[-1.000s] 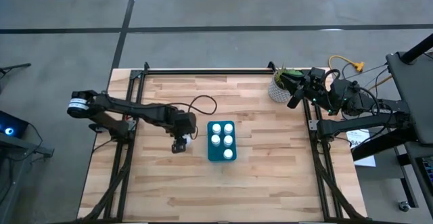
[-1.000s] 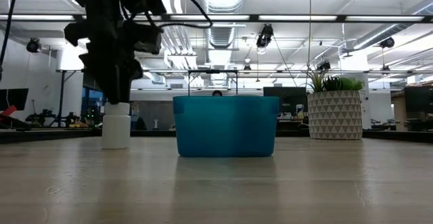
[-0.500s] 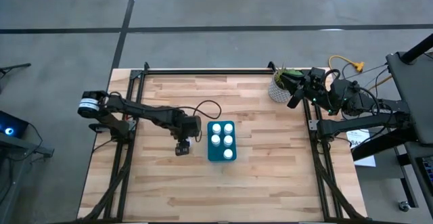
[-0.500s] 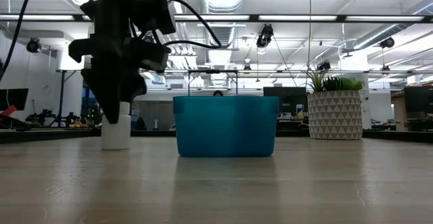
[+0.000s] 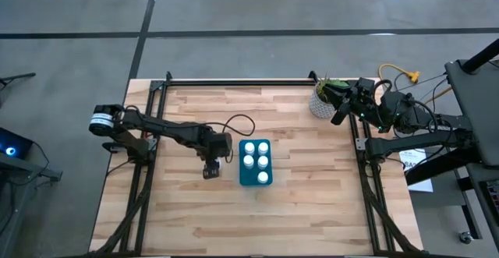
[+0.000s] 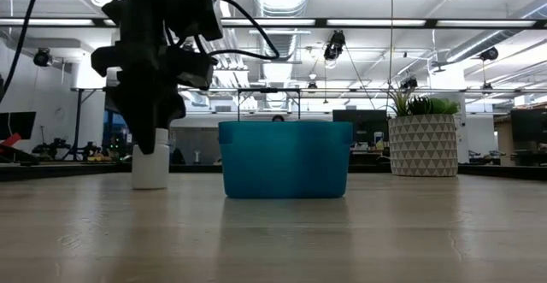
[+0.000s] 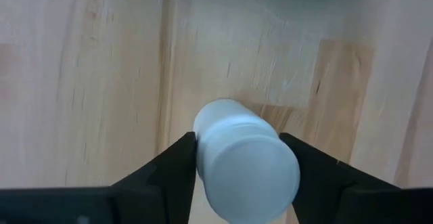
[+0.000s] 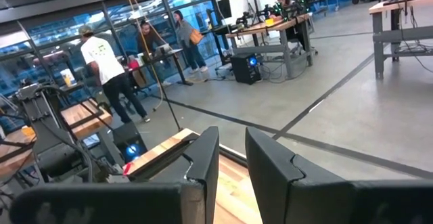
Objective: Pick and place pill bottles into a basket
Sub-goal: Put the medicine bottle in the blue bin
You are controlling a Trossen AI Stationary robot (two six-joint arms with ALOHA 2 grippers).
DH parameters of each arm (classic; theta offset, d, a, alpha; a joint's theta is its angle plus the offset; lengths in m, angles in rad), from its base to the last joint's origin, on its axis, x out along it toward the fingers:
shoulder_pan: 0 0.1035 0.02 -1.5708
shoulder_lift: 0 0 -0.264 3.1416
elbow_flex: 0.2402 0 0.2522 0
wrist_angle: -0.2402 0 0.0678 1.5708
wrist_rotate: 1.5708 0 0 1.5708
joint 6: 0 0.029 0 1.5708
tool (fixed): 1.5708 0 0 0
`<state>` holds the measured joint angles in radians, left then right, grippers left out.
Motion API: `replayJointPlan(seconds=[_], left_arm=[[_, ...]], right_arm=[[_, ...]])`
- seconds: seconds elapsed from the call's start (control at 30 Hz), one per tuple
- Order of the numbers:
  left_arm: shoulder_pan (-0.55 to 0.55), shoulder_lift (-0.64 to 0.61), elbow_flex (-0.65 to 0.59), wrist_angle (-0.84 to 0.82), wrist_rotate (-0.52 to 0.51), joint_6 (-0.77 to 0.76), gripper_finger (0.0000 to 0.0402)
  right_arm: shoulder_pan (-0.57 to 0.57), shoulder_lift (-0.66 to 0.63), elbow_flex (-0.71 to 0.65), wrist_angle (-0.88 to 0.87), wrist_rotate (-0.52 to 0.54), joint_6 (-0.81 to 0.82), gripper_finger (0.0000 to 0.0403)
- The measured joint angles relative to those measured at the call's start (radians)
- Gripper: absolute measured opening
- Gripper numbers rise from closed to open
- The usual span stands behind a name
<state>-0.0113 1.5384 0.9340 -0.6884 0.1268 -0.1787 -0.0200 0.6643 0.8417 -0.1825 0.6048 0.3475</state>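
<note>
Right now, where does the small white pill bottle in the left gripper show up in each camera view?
High view: hidden beneath the left gripper, left of the teal rectangular basket.
Low view: small white pill bottle standing left of the basket.
Left wrist view: bottle central, between the fingers.
Right wrist view: not in it.
Shared landmark: the basket.

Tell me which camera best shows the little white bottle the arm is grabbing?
The left wrist view: the pill bottle is near its centre, between the left gripper jaws. The low view shows its lower body on the table; the high view hides it under the arm.
</note>
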Motion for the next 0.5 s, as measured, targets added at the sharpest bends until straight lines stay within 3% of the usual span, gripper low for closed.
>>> replayJointPlan(seconds=[0.23,0.5], left_arm=[[0.0,0.0,0.019,-0.004,0.003,-0.025,0.0164],[0.0,-0.003,0.154,-0.056,0.002,-0.019,0.0164]], right_arm=[[0.0,0.0,0.0,0.0,0.0,-0.004,0.0068],[0.0,0.0,0.0,0.0,0.0,-0.004,0.0068]])
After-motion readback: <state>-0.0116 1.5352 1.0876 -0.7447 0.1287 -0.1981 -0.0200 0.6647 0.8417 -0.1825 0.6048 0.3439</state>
